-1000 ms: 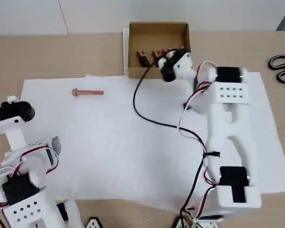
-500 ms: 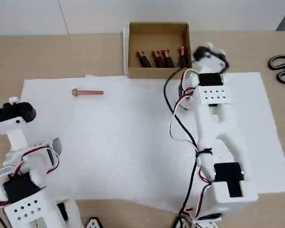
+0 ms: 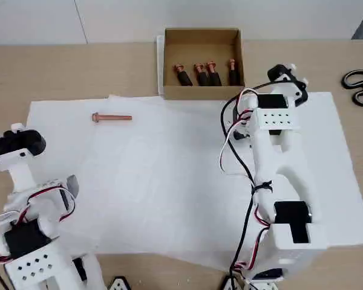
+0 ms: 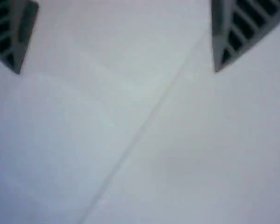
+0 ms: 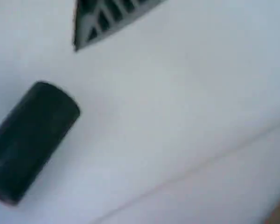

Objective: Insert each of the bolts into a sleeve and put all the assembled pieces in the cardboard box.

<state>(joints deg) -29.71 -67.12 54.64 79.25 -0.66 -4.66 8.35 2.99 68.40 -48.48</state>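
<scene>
- The wooden table [image 3: 78, 66] spans the high view; behind its far edge lies a pale surface crossed by thin seams.
- A white paper sheet [image 3: 151, 181] covers most of the table in front of the arms, with a faint crease running through it.
- The right arm stretches over the sheet's right side. Its right gripper [image 3: 287, 77] sits just beside the box's near right corner; open or closed, I cannot tell.
- The left arm stands at the near left corner. The left gripper [image 4: 116, 69] hangs over bare paper, jaws spread wide and holding nothing.
- The cardboard box [image 3: 199, 93] sits at the far middle, touching the sheet's far edge.
- Scissors [image 3: 360, 84] lie on bare wood at the right edge.
- 1 bolt [image 3: 112, 118] lies flat on the sheet's far left part, long axis left-right, head to the left, well apart from both grippers.
- 1 black sleeve [image 5: 30, 140] lies on its side on the paper near the right gripper.
- 4 assembled pieces [image 3: 213, 74] lie side by side in the box, long axes roughly far-near, copper heads toward the far wall.
</scene>
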